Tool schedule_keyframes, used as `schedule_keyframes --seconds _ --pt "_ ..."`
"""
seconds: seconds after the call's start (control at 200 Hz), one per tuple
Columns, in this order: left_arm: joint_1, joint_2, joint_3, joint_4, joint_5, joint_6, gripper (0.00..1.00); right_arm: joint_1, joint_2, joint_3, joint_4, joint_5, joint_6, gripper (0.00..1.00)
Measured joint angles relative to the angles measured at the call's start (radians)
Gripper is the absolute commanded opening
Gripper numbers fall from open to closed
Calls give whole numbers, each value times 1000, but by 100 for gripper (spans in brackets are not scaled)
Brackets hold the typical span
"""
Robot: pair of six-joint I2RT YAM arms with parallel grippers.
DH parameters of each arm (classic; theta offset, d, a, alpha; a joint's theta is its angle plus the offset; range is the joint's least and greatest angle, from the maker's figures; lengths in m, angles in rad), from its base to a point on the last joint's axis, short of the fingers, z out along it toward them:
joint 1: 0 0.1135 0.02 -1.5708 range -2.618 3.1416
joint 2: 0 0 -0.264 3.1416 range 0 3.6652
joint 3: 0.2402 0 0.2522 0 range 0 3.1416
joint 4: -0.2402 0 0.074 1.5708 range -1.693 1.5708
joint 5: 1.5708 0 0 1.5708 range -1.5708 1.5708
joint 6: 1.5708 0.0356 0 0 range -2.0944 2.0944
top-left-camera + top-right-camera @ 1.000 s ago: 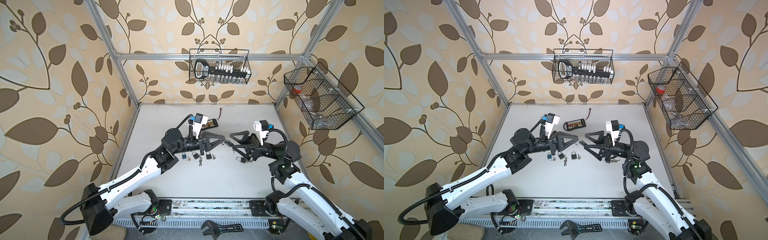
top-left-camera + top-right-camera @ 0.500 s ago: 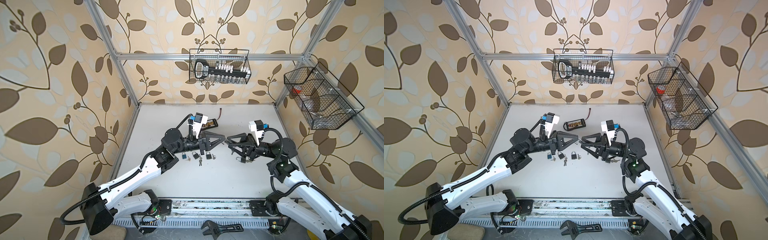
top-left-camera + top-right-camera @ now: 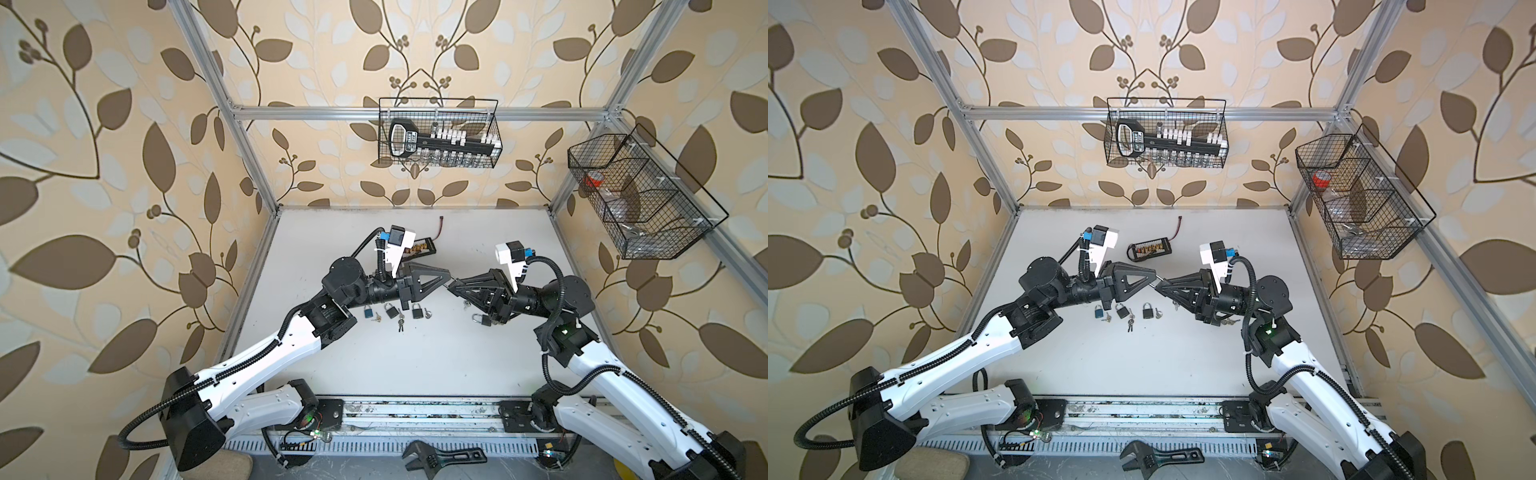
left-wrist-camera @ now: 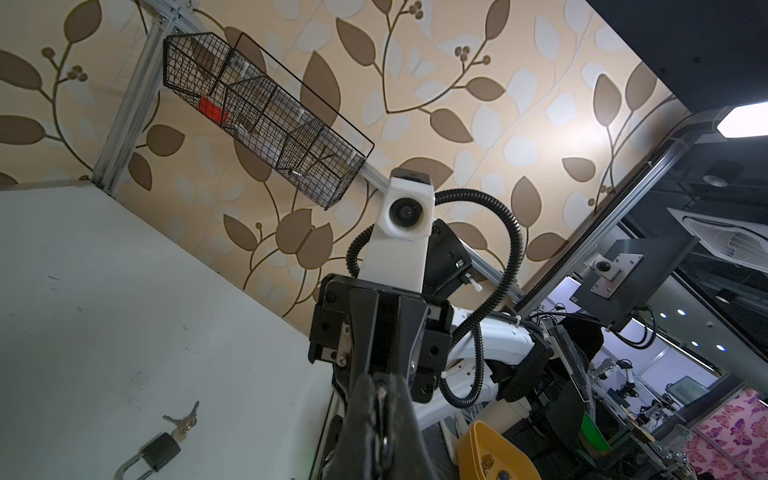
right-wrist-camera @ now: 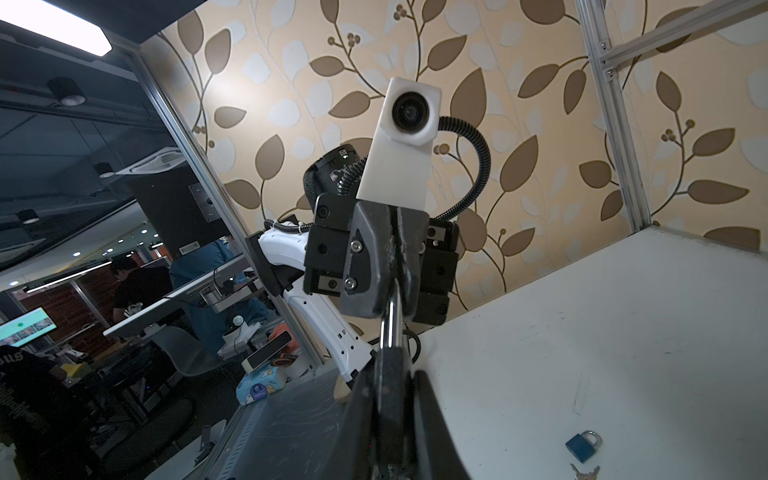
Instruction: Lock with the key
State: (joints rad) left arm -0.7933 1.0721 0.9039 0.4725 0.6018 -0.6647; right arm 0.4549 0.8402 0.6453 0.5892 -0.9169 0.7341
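No legible text anywhere

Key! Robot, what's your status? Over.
Left end effector shut on silver shackle of a padlock; right end effector pinching its dark body. Open padlock lies on table. Nothing blocking.

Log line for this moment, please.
left gripper: shut on silver padlock shackle | right gripper: shut on same padlock's body | blue padlock: on white table
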Motion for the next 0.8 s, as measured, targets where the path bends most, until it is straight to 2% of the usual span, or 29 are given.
schedule_keyframes --seconds 0.53,0.805 --pt "-14 -15 1 18 2 12 0 23 20 34 21 -10 77 0" --pt "-64 12 52 109 -86 58 0 21 87 174 34 -35 69 0"
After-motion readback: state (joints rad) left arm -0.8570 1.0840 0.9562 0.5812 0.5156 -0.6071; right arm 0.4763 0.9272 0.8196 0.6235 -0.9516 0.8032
